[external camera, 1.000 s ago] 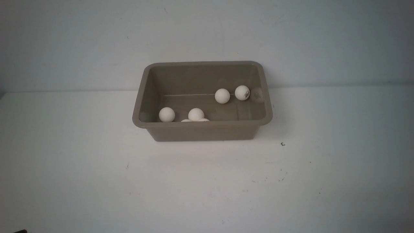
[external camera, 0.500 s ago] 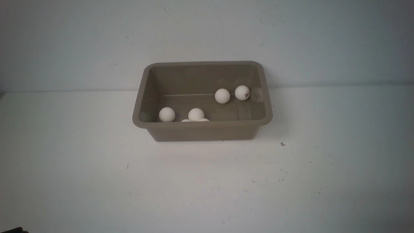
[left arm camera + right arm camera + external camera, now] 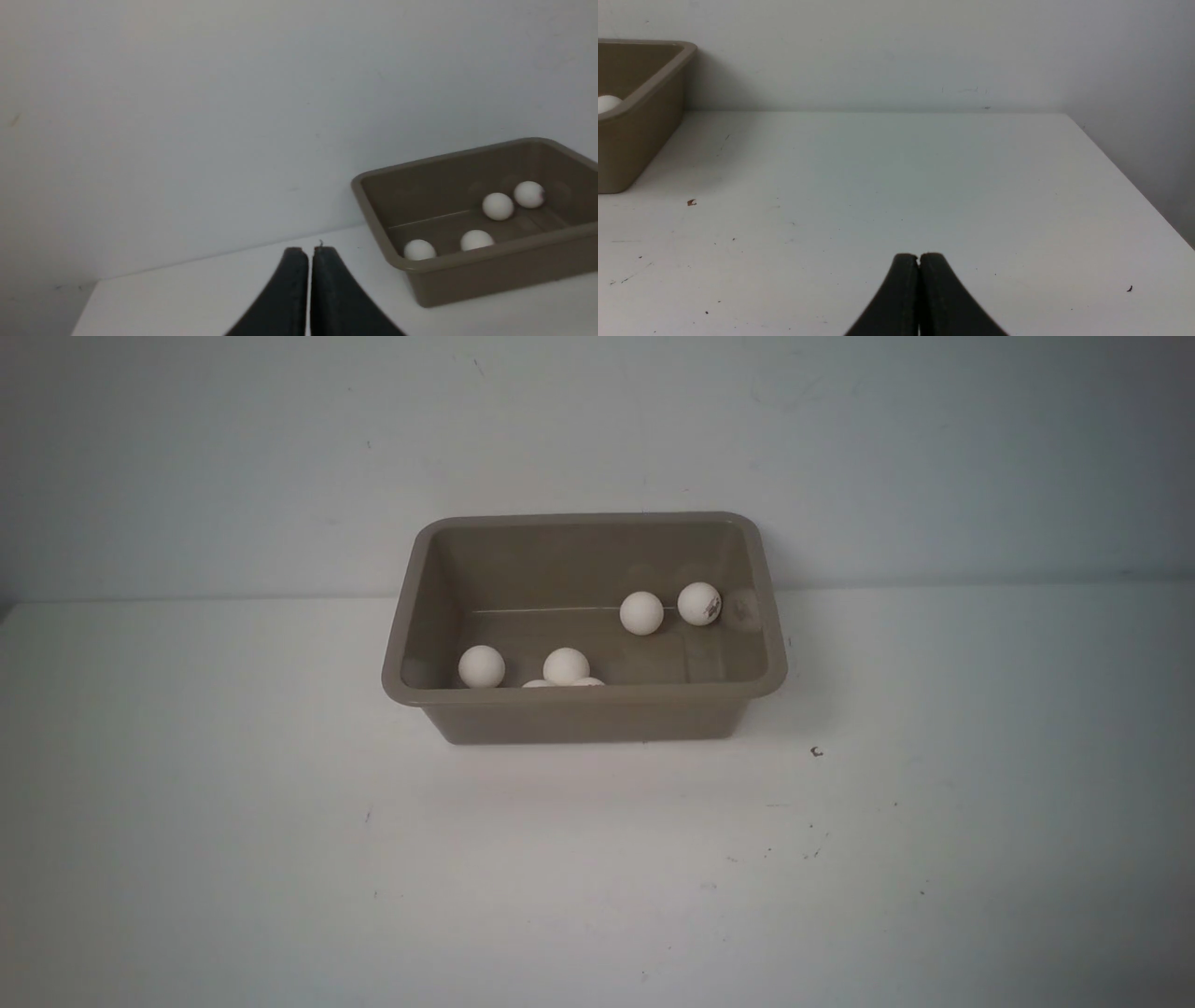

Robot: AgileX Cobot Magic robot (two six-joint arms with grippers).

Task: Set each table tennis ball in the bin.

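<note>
Taupe plastic, the bin [image 3: 583,714] sits on the white bench [image 3: 597,877] against the wall, with the table tennis balls [image 3: 641,613] inside: two near its far right corner, one logo-marked, the rest along the near wall, two of them half hidden by the rim. Both the left gripper [image 3: 309,252] and the right gripper [image 3: 919,257] have jaws pressed together, holding nothing, well apart from the bin.

The bin [image 3: 583,709] stands on the table [image 3: 597,877], against the wall [image 3: 597,429]. Inside it lie the balls: two [image 3: 641,613] side by side towards the back right, the others [image 3: 482,666] along the front wall, left of the middle.
</note>
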